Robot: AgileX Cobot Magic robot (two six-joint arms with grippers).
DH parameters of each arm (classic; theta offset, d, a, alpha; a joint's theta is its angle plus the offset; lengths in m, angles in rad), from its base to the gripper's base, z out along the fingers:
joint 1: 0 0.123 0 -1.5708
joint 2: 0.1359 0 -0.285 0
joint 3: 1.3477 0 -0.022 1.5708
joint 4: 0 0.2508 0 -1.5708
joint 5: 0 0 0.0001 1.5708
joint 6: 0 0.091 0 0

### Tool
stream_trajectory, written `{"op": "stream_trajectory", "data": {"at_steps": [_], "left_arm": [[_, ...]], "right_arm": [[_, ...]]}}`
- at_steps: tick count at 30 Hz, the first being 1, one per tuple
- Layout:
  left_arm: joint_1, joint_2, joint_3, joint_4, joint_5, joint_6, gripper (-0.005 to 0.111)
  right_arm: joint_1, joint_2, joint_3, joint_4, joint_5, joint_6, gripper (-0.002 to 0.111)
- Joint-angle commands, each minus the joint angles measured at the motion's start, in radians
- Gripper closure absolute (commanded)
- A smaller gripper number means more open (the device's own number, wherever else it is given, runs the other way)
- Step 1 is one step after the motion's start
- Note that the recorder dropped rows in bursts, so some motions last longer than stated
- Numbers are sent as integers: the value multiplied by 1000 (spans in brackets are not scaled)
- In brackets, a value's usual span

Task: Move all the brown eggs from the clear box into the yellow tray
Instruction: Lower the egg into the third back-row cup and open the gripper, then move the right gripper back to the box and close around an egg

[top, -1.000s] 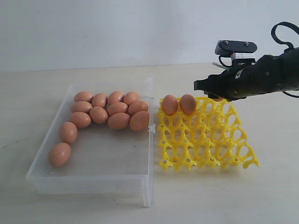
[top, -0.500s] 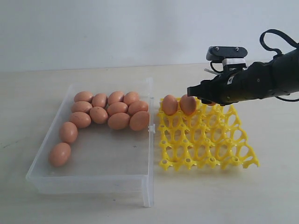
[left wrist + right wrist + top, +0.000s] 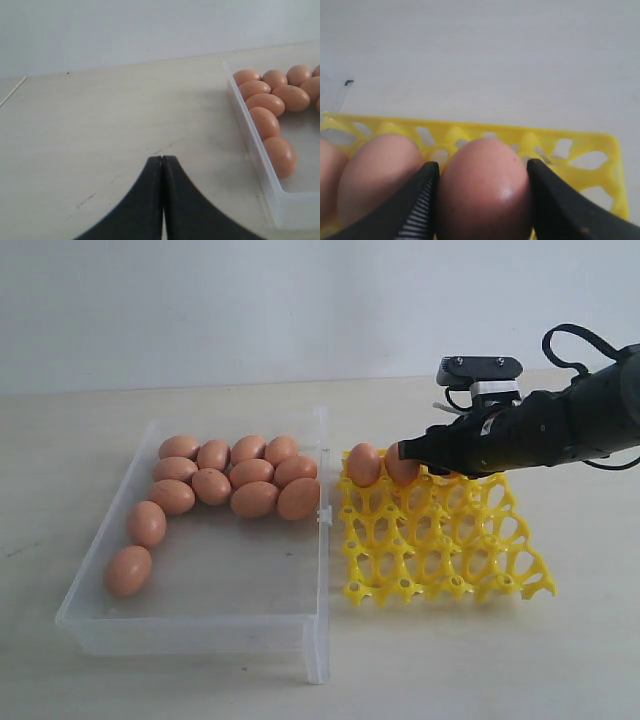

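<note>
Where the right claw [image 3: 482,172] hangs over the back row of the yellow tray [image 3: 452,586], one brown egg [image 3: 482,192] is clamped between its two black fingers [image 3: 420,200], one pressed to each side of the shell. In the right wrist view this egg is just beside a second egg [image 3: 375,170]. The edge of a third egg [image 3: 327,175] shows beyond that, and the tray's yellow rim runs behind them.

In the exterior view the claw extends leftward from the right edge of the frame, a little above centre. It covers the held egg, so whether the shell already rests in a cup is hard to say. The other two eggs stand side by side in the tray's upper-left cups, the one nearer the claw partly hidden.

The clear box [image 3: 200,632] fills the left half of the frame, just beside the tray. It holds thirteen boxed eggs [image 3: 255,499], most bunched in its upper part and a few trailing down its left wall.

The left claw [image 3: 162,161] has its fingers pressed together on nothing, above bare tabletop [image 3: 100,125] near the box's wall.
</note>
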Motion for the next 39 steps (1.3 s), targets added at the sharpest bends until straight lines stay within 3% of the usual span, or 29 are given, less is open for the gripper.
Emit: {"op": "stream_trajectory", "data": {"at_steps": [1,16,19,22,24,34,39], "left_arm": [[1,-6,-4,-3,-14,-4,107],[1,-6,-4,-3,-14,-4,107],[1,-6,-4,-3,-14,-4,107],[1,-6,-4,-3,-14,-4,107],[1,-6,-4,-3,-14,-4,107],[1,-6,-4,-3,-14,-4,107],[1,-6,-4,-3,-14,-4,107]], "right_arm": [[2,2,-17,-12,-22,-2,108],[2,20,-63,-35,30,-2,106],[2,22,-65,-37,30,-2,85],[2,22,-65,-37,30,0,55],[2,22,-65,-35,30,0,49],[17,-120,-65,-35,62,-2,49],[147,-247,-92,-21,268,-65,55]]}}
